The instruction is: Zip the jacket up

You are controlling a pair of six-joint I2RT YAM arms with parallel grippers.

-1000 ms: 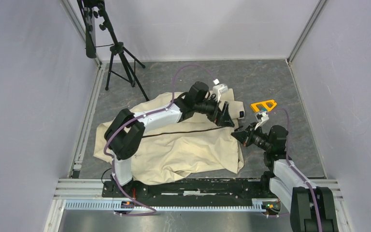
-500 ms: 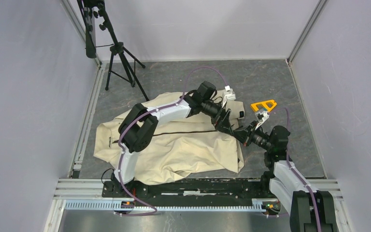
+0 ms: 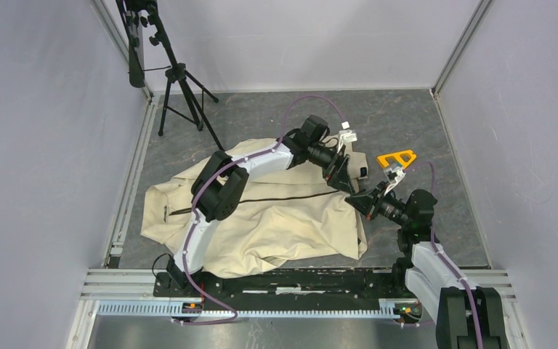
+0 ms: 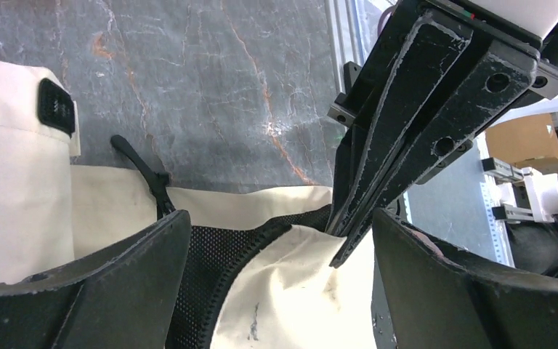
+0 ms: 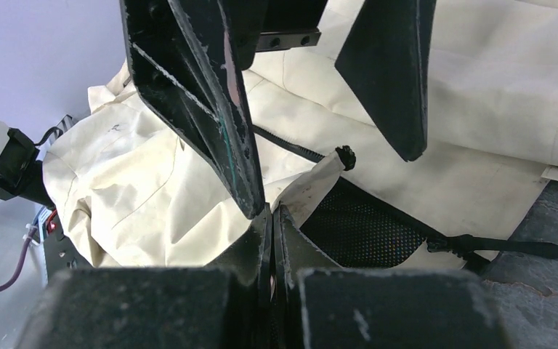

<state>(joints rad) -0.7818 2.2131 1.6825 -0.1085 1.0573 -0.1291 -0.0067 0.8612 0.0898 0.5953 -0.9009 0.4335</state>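
The cream jacket [image 3: 261,225] lies wrinkled on the grey floor, its dark zipper line [image 3: 261,198] running left to right. A small black hem tag [image 4: 57,107] sits at its right end. My right gripper [image 3: 357,201] is shut, pinching the jacket's hem corner [image 5: 306,187] and lifting it so the black mesh lining [image 5: 360,229] shows. My left gripper [image 4: 280,229] hangs wide open over that same corner, one finger on each side, gripping nothing. In the left wrist view the right gripper [image 4: 341,253] comes in between the left fingers [image 4: 80,291].
A black tripod [image 3: 178,80] stands at the back left. A yellow-orange tool [image 3: 397,158] lies on the floor just behind the right gripper. A black strap [image 4: 142,171] trails from the hem. A metal rail [image 3: 261,305] runs along the near edge, and grey walls close in on three sides.
The left arm has turned its open gripper a little, keeping it at the hem corner beside the right gripper. The right gripper has stayed shut in place.
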